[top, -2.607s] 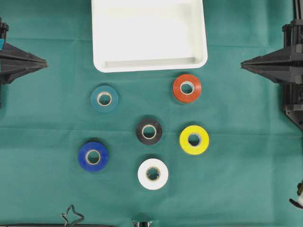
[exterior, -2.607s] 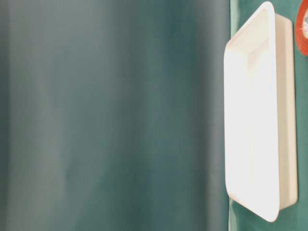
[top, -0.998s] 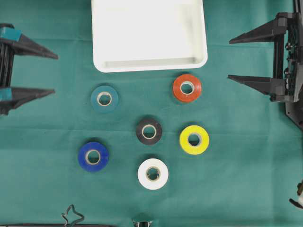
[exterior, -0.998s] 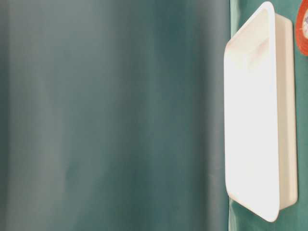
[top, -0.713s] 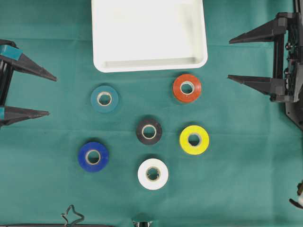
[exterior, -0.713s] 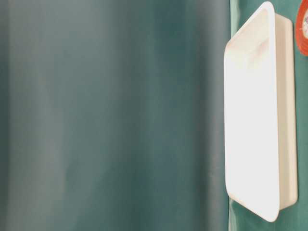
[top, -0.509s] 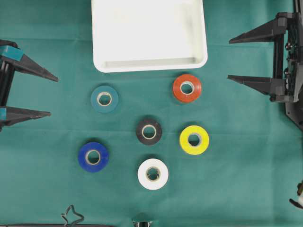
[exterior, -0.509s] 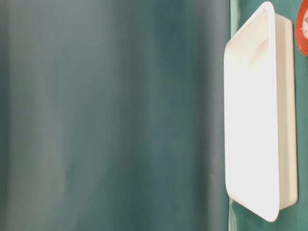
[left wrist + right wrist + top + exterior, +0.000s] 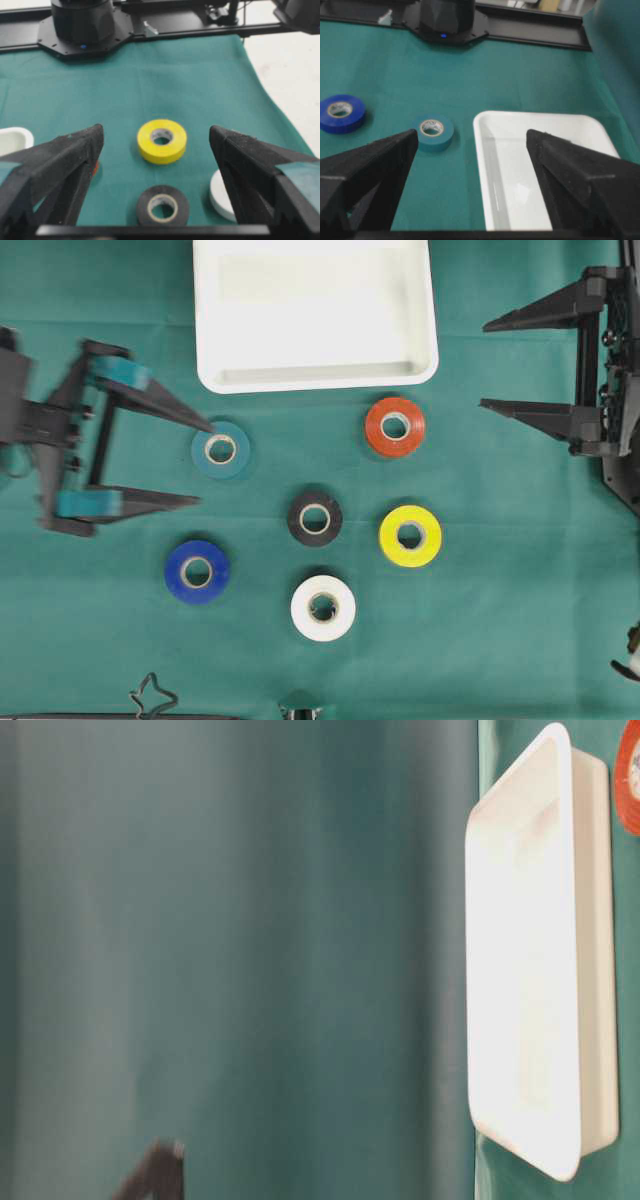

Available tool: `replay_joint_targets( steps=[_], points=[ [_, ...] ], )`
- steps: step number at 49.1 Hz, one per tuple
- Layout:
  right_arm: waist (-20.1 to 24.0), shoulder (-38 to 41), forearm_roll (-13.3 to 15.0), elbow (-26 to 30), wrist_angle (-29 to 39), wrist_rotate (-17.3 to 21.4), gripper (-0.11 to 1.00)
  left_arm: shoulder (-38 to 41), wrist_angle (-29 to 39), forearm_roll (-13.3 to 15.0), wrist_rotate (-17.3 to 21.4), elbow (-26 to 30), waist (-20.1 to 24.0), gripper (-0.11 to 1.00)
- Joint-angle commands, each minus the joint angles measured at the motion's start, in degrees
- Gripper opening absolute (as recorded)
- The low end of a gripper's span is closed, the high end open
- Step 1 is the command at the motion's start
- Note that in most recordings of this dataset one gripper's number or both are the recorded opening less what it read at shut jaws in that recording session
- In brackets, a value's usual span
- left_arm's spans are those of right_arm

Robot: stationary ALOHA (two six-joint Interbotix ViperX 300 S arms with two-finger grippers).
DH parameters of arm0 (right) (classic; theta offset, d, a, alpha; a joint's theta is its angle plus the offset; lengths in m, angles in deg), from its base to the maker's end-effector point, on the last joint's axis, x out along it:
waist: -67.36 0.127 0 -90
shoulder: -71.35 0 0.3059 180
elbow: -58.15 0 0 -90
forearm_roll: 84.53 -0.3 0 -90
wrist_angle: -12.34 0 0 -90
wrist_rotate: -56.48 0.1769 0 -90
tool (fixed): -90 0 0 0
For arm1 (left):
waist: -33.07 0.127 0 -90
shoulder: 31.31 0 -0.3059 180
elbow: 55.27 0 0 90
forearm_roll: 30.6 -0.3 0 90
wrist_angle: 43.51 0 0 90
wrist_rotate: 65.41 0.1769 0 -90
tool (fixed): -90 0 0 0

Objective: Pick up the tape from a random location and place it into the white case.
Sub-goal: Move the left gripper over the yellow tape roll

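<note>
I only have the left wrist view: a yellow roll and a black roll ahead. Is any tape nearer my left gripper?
Observer: Yes. Overhead, a teal roll of tape lies at the open left gripper; the upper fingertip overlaps its edge.
Operator: Anything in the case?
Observer: No. The shallow white plastic case holds no tape.
Operator: And the right gripper?
Observer: The right gripper is open at the right edge, apart from every roll.

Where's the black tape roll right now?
In the overhead view the black tape roll lies mid-table, left of the yellow roll and above the white roll. The left wrist view shows it too, nearer than the yellow one.
</note>
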Motion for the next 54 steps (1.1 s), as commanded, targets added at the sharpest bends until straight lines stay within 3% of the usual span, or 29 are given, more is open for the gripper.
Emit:
replay_joint_targets(
  steps=[1,35,54],
  points=[
    [0.00,0.26,-0.09,1.14,-0.62,-0.09,0.91,3.96,-0.62,0.00,0.09,5.19,-0.44,0.99],
    [0.00,1.76,-0.09,0.97,-0.79,-0.09,0.91,29.53,6.94,0.00,0.44,37.27,-1.49,0.99],
    [0.00,1.76,0.00,0.97,-0.79,-0.09,0.91,34.10,9.58,0.00,0.35,43.15,-1.58,0.99]
  ],
)
